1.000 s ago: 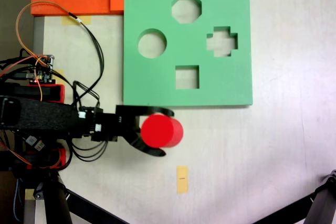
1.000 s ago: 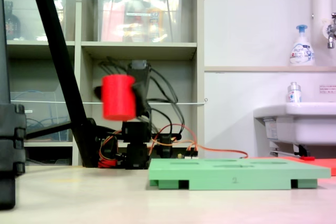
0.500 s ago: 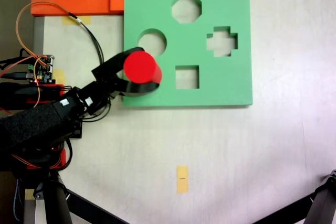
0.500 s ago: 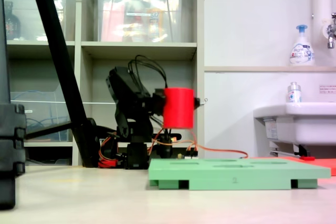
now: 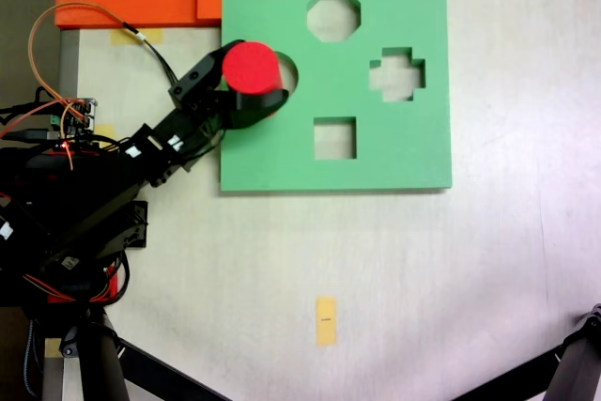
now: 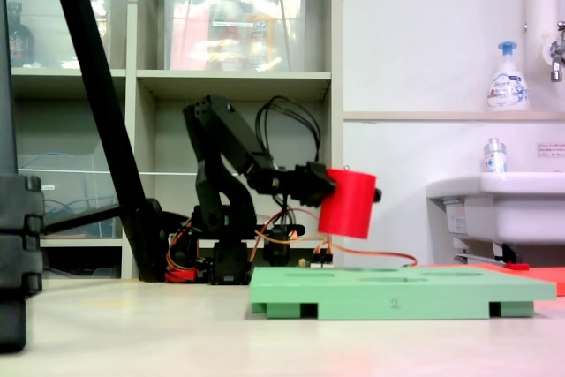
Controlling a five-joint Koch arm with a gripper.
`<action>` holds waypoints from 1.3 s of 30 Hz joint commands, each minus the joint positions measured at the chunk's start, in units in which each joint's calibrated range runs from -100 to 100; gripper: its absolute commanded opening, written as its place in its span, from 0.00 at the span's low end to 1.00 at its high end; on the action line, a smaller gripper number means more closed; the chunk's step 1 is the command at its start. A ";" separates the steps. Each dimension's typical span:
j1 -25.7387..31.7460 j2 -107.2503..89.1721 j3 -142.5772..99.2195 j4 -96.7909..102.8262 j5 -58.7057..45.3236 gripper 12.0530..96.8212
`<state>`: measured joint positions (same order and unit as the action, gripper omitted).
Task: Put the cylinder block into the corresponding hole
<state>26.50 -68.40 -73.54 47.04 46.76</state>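
Pincer is clamped around the red block, one jaw each side of its round wall. Side-on fixed view shows the block in the air above the green board, tilted, clear of the surface. From above it overlaps the left part of the round hole, not centred yet. Looks like foam: light, probably soft, matte skin so grip should be decent. Hard squeeze may dent it. Best hold is mid-wall across the diameter, leaving the bottom free to enter. Needs levelling before lowering.
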 commanded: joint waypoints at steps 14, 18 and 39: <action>2.00 25.80 8.24 21.47 -1.56 0.14; 2.00 26.92 8.24 21.47 -1.56 0.15; 1.56 48.43 8.64 29.37 -1.81 0.19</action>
<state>28.01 -20.25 -67.37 68.58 45.45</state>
